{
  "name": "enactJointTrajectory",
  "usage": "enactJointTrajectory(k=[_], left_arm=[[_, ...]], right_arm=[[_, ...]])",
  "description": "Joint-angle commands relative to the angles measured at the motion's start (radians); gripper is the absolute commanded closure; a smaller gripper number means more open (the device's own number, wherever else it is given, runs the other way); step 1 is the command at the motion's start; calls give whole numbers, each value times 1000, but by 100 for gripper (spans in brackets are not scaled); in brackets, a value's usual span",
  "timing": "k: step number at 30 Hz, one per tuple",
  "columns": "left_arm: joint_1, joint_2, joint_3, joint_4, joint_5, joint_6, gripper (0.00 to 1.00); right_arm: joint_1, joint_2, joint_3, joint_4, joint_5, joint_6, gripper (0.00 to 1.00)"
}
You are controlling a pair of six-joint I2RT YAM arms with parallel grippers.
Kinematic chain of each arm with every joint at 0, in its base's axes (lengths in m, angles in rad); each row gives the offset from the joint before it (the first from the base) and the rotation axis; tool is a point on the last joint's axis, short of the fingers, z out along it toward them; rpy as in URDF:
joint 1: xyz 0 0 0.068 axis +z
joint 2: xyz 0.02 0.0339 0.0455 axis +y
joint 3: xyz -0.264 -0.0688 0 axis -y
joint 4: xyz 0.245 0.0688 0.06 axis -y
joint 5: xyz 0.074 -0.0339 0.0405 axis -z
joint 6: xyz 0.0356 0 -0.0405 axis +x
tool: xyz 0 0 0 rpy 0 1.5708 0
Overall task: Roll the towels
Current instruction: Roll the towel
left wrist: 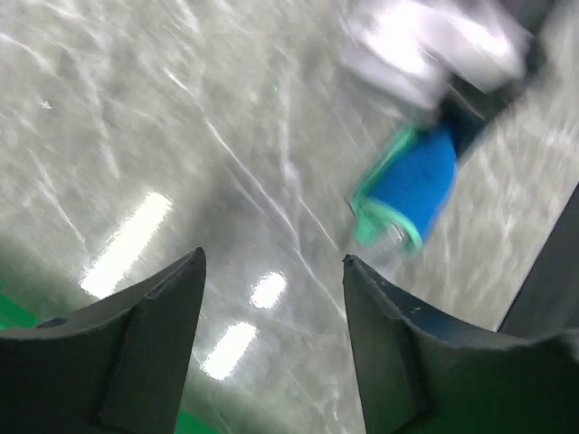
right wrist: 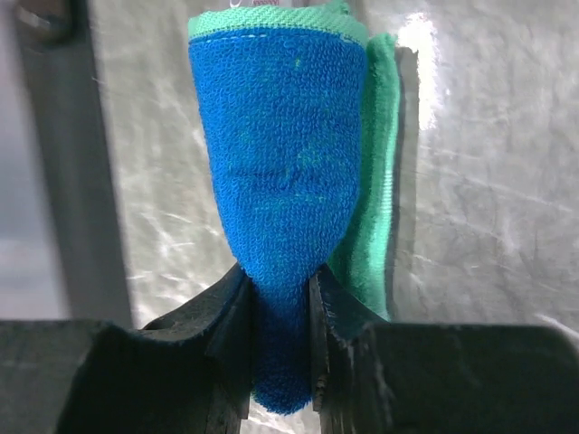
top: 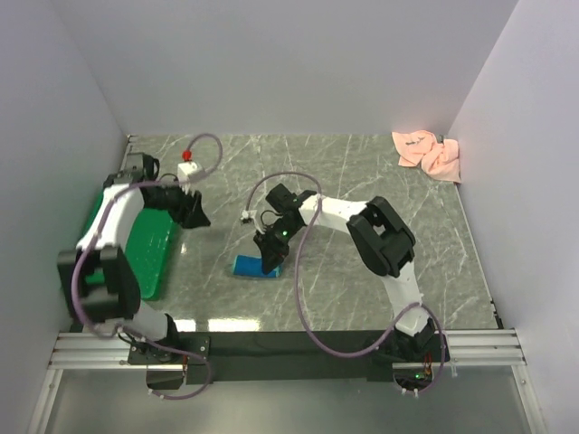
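Your right gripper (right wrist: pixel 279 312) is pinching the teal and blue towel (right wrist: pixel 280 154), jaws drawn narrow on one end of the roll. The blue terry is bulging out past the fingers (right wrist: pixel 339 312) toward 12 o'clock in the wrist view, with a green edge peeking along its 3 o'clock side. From above, that towel is lying on the marbled table (top: pixel 362 172), a little off centre toward 6 o'clock, and the right gripper is bearing down on its 3 o'clock end. Your left gripper (left wrist: pixel 271 260) is standing wide with nothing between its jaws, hovering over bare table, and its camera is catching the roll, blurred, at 2 o'clock. From above it is sitting at 10 o'clock of the towel, well apart, just beside the green tray (top: pixel 145 244). The pink towel (top: pixel 428 152) is lying crumpled in the far corner at 1 o'clock.
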Motion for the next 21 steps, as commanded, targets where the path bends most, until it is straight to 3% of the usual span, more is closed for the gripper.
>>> enactJointTrajectory(k=[1,6,11,16,21], left_arm=[[-43,-194,-170,36,-92,148,32],[-238,-468,-399,140,-288,268,29],[-554,-613,-606,372,-411,250,25],[-740,-573,-691,518,-490,257,25],[-806,-466,-731,625,-531,276,25]], right_arm=[[-36,121,32,-184,-86,46,100],[-70,208,83,-217,-153,58,100],[-79,262,118,-233,-207,65,100],[-94,316,155,-261,-259,69,100],[-99,379,203,-324,-322,36,100]])
